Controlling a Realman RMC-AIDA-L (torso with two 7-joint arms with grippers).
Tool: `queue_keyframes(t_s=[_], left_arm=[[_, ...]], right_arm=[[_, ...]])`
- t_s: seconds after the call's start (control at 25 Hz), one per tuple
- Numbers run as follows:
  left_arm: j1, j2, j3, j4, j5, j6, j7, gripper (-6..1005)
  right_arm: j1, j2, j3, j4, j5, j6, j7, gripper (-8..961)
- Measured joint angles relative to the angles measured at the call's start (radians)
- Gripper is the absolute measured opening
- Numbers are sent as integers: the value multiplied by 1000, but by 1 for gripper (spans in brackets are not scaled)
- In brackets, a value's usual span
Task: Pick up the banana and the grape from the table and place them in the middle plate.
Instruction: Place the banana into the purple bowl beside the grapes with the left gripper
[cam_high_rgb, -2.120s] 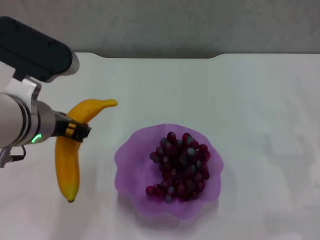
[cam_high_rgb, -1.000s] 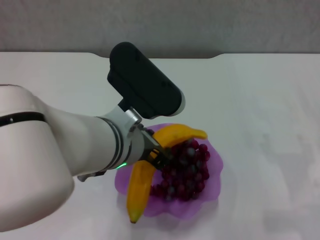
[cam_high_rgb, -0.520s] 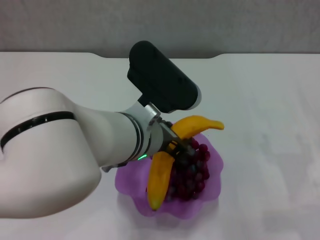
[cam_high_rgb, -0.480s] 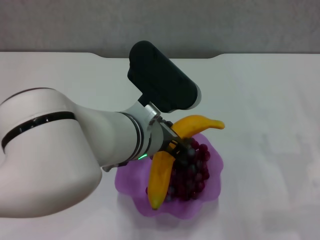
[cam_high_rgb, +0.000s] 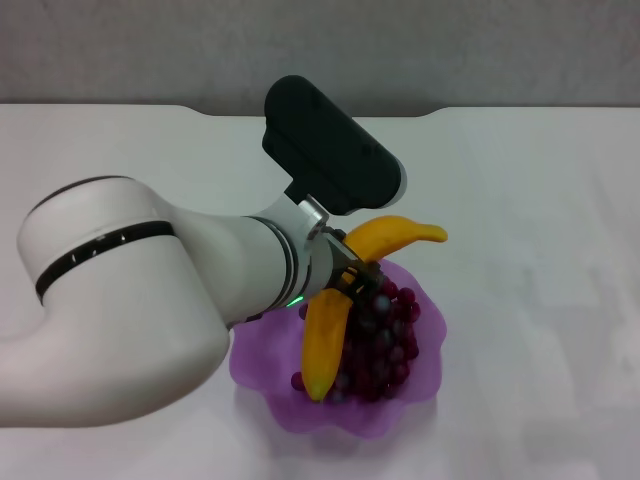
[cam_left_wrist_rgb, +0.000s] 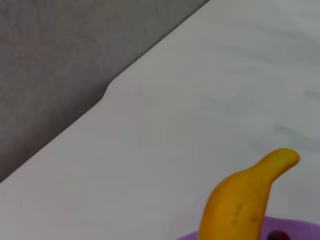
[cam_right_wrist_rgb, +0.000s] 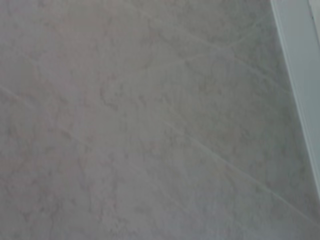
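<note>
White tabletop fills nearly the whole head view: the table (cam_high_rgb: 520, 200) is broad, flat and plain, with a dark far edge that steps at a small notch toward the right. Beyond that edge lies a grey mottled floor, and the right wrist view shows only that same grey, faintly veined surface with a pale strip along one side. The right arm does not appear in the head view.

Near the front of the table, a little right of centre, sits the middle plate (cam_high_rgb: 262, 372), a translucent light-purple dish with a wavy rim. The grape (cam_high_rgb: 385, 345) lies inside it, a heap of dark red-purple berries, some greyish, filling the right part of the dish.

The left arm reaches in from the left side, its bulky white shell and black wrist block covering much of the table's left and centre. The left gripper (cam_high_rgb: 345, 283) is over the plate, its fingers closed around the middle of the banana (cam_high_rgb: 325, 335). The banana hangs over the dish and the grapes, its lower end over the plate's front half and its upper end beyond the far rim. Whether it touches the grapes cannot be told. The left wrist view shows the banana's upper end against bare white table, with a sliver of purple rim below it.
</note>
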Motion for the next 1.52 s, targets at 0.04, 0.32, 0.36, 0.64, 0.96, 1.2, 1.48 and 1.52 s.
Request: queue_keyframes(t_s=[0.04, 0.32, 0.36, 0.64, 0.96, 1.2, 1.48, 1.52], left_arm=[[0, -3, -1, 2, 7, -1, 0, 509], [-3, -38, -34, 49, 56, -12, 0, 509], [-4, -40, -37, 55, 58, -17, 0, 509], [-1, -40, -49, 57, 64, -35, -2, 535], [2, -41, -76, 65, 69, -34, -2, 643], [18, -41, -73, 61, 73, -34, -2, 842], [77, -40, -88, -7, 150, -63, -6, 883], [101, -39, -96, -32, 159, -80, -5, 889]], right_arm=[[1, 0, 0, 0, 0, 0, 0, 874], [4, 0, -3, 1, -1, 0, 0, 874], [4, 0, -3, 1, -1, 0, 0, 874], [5, 0, -4, 9, -2, 0, -2, 873], [7, -2, -4, 11, -2, 0, -2, 872], [7, -2, -8, 14, -2, -1, -5, 800], [10, -2, -10, 14, -1, -2, -9, 791], [10, -2, -10, 14, -1, -2, -9, 789]])
